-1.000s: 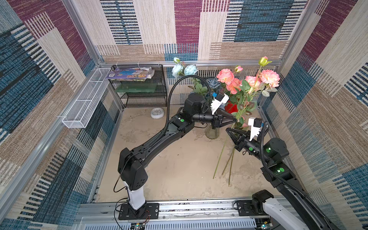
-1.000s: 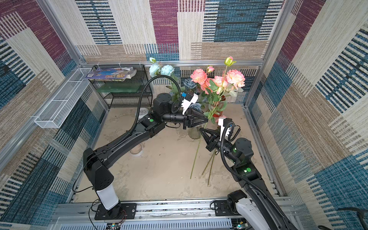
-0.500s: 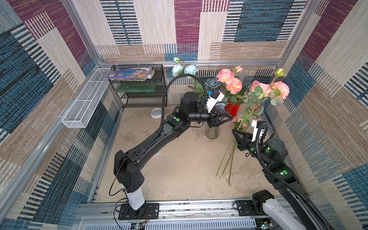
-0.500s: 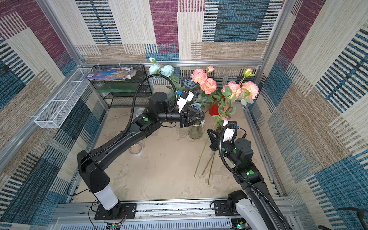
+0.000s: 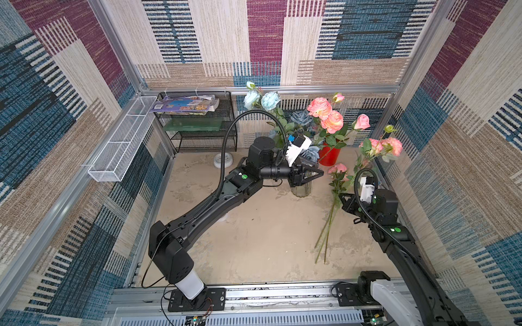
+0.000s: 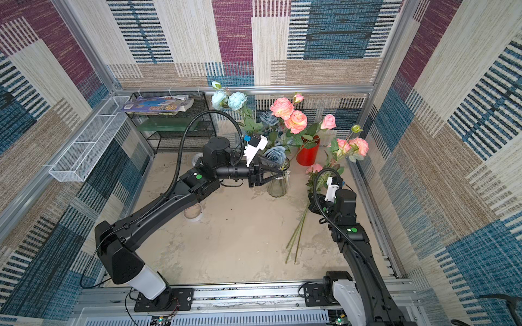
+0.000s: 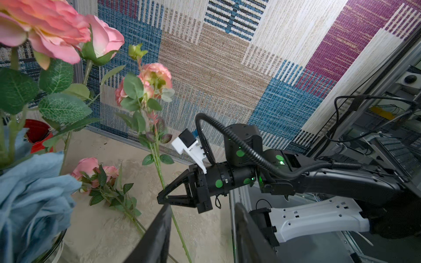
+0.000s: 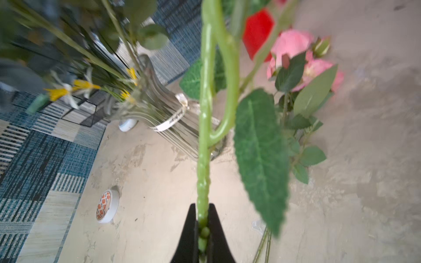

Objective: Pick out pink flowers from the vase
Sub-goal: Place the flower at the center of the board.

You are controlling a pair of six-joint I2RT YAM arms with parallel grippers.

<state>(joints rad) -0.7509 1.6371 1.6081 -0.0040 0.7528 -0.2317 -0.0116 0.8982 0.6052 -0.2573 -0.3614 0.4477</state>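
The left gripper (image 5: pixel 316 173) reaches sideways to the top of the vase (image 6: pixel 278 185), with its jaws apart. The right gripper (image 8: pixel 202 218) is clamped on the green stem of the held pink flower (image 5: pixel 392 145), which leans upward near the right wall, outside the vase. The tall pink roses (image 5: pixel 324 113) stand in the vase together with the blue roses (image 6: pixel 274 153). The loose pink flowers (image 5: pixel 337 169) lie on the floor (image 5: pixel 254 240) between the vase and the right gripper. The red cup (image 5: pixel 329 156) stands just behind the vase.

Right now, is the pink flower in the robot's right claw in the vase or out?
Out. The right gripper clamps the pink flower by its stem, well away from the glass vase.
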